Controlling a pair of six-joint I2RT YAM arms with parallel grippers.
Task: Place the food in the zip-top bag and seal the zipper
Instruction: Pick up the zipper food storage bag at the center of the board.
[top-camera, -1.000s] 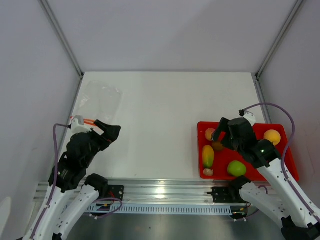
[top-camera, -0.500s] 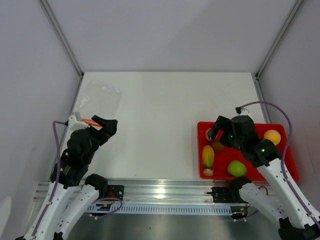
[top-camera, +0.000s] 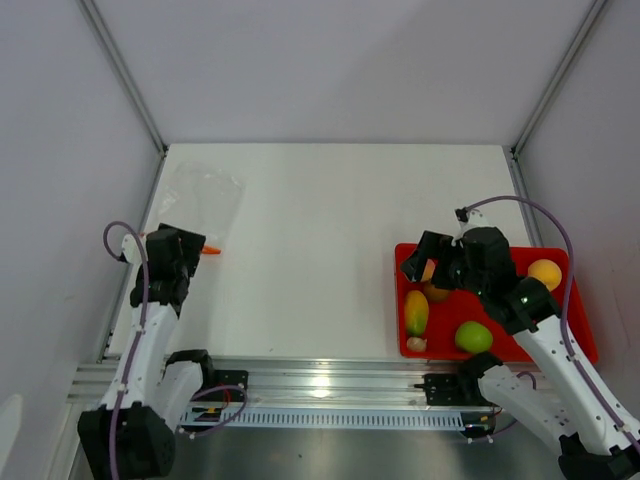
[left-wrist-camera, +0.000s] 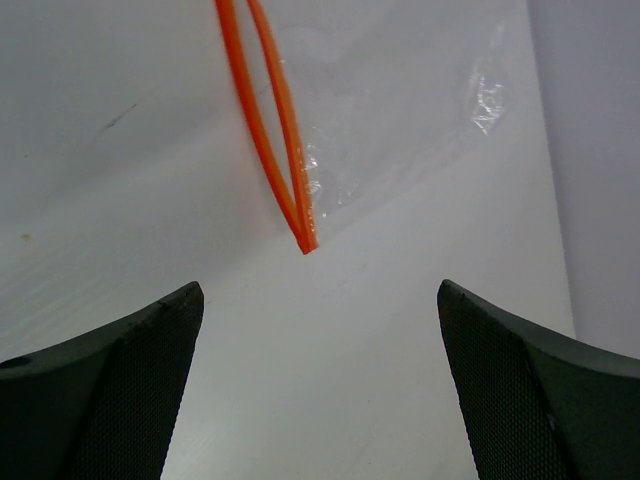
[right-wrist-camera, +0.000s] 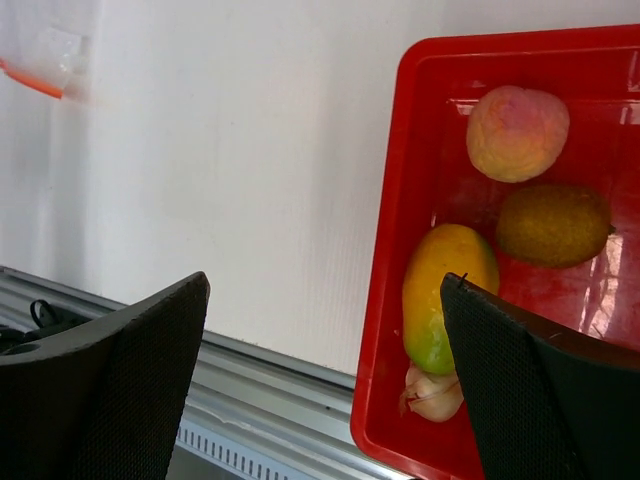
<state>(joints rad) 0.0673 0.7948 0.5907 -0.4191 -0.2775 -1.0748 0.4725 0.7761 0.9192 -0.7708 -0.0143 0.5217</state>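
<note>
Clear zip-top bag (top-camera: 203, 194) flat on table (top-camera: 320, 215), food (top-camera: 416, 312) in red tray (top-camera: 447, 313)

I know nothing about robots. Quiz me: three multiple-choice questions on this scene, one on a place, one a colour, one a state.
1. Where are the toy fruits? A in a bowl; B in the red tray; C on the bare table.
2. The zipper on the clear bag is: A orange; B blue; C green.
3. The right gripper is: A shut on a fruit; B shut on the bag; C open.
Answers: B, all lie inside the tray; A, an orange strip lines the mouth; C, its fingers are spread with nothing between.
</note>
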